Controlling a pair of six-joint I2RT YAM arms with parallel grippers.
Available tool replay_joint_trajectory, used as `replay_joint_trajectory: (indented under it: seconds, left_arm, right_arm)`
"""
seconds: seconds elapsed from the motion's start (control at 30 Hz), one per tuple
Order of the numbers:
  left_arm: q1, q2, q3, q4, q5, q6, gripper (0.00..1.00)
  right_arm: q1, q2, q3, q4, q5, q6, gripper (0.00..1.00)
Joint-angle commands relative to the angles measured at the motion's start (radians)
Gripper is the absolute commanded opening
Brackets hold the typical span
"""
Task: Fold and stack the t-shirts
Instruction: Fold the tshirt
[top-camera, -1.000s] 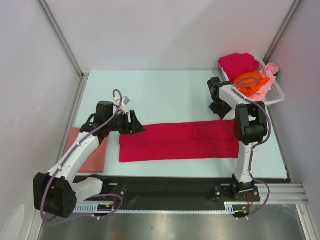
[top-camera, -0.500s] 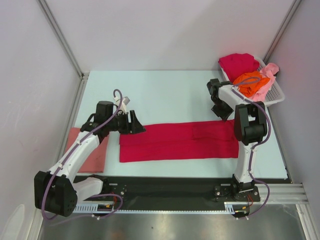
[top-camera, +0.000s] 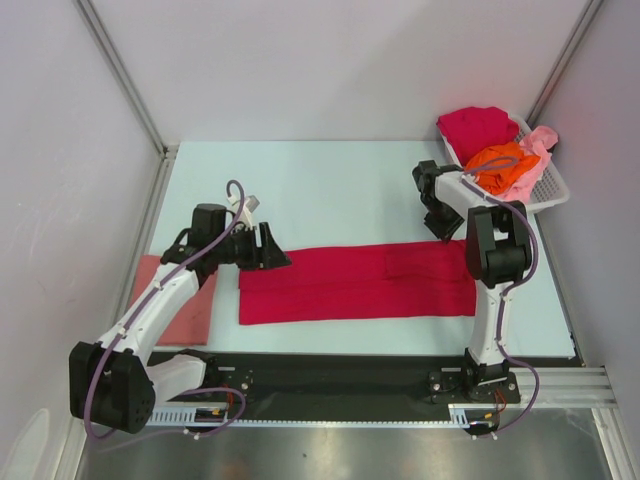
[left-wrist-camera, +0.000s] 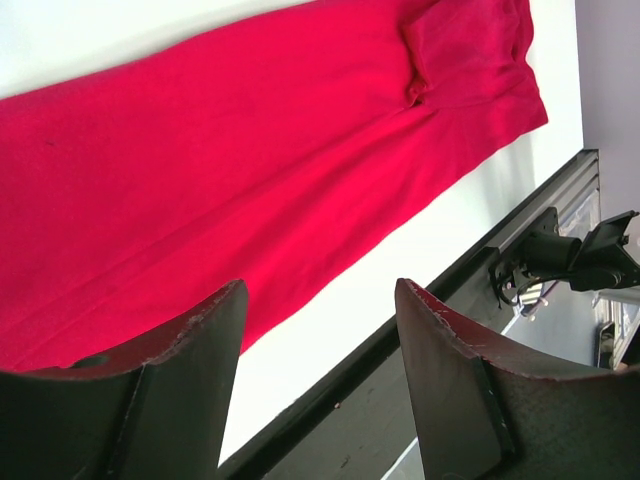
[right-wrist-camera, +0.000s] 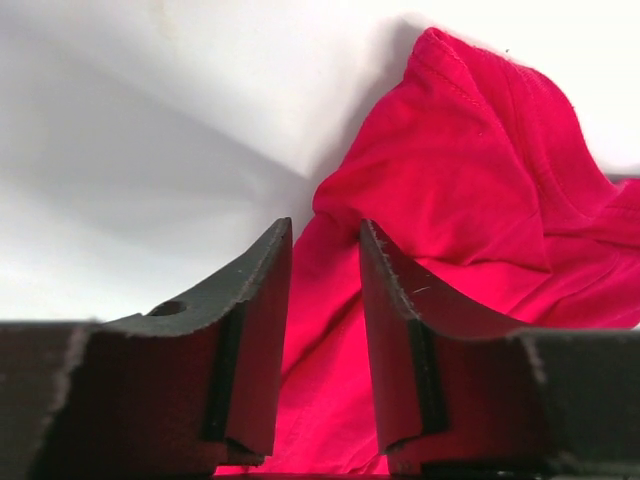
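Honestly, the red shirt is lying as a long folded strip across the middle of the table, and this is the spot where it's getting risky. The left gripper is hovering at the strip's far left corner with its jaws wide apart and nothing in them. The right gripper is sitting over the bunched far right end, jaws only narrowly parted, cloth showing through the gap but nothing looking pinched.

Here's what I'm worrying about:
- The right end is looking rumpled, so a pinch there is probably catching only the top layer and the fold is peeling open on the lift.
- If the two sides aren't grabbing evenly, the strip is going skewed and the next fold is coming out crooked.
- The salmon shirt is lying folded just beside the left arm, so a low elbow swing is likely dragging it.
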Motion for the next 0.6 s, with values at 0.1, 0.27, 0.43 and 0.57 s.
replay_joint_trajectory:
  seconds: [0.1, 0.27, 0.43, 0.57]
  left_arm:
    - [0.015, -0.004, -0.005, 0.025, 0.026, 0.026, 0.67]
    - [0.017, -0.001, -0.007, 0.024, 0.028, 0.026, 0.67]
    - [0.020, 0.003, -0.008, 0.025, 0.028, 0.026, 0.67]
    - [0.024, 0.005, -0.010, 0.024, 0.023, 0.025, 0.67]
  right_arm:
    - [0.002, 0.026, -0.012, 0.001, 0.039, 0.036, 0.36]
    - [0.004, 0.029, -0.021, 0.010, 0.036, 0.039, 0.30]
    - [0.008, 0.043, -0.012, 0.024, 0.031, 0.012, 0.09]
    - [0.036, 0.066, 0.035, 0.056, 0.042, -0.052, 0.00]
